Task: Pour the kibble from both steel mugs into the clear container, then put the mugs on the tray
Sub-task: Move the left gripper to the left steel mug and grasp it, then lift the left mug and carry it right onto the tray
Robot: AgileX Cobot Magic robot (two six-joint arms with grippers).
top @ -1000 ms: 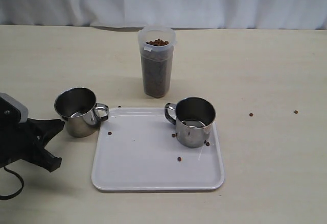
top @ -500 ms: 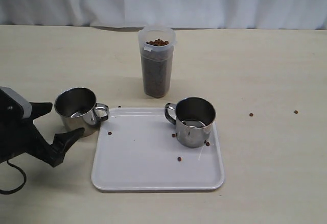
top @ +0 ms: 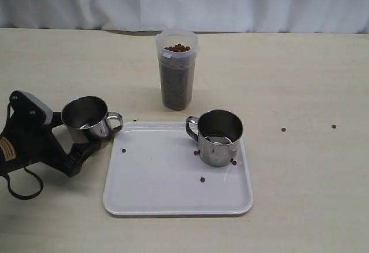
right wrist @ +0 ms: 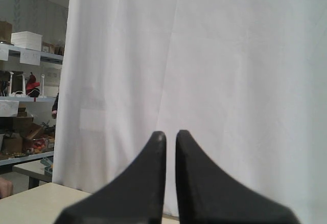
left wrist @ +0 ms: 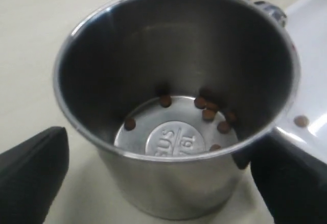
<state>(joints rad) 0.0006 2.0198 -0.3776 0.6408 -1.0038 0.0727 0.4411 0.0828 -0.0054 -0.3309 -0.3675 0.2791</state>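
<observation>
One splayed left end effector (top: 78, 133) straddles a mug (top: 86, 114).

2 mugs (top: 86, 117) (top: 220, 140), 1 container (top: 177, 80), 1 tray (top: 167, 187)

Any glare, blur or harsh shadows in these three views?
Exterior view: even light, soft shadows, mild sheen on the tray mug. Left wrist view: bright sheen inside the near mug, left claw fingers blurred. Right wrist view: right claw soft-edged.

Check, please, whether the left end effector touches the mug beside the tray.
Cannot tell. In the left wrist view the left end effector straddles the mug; contact on one side is unclear.
</observation>
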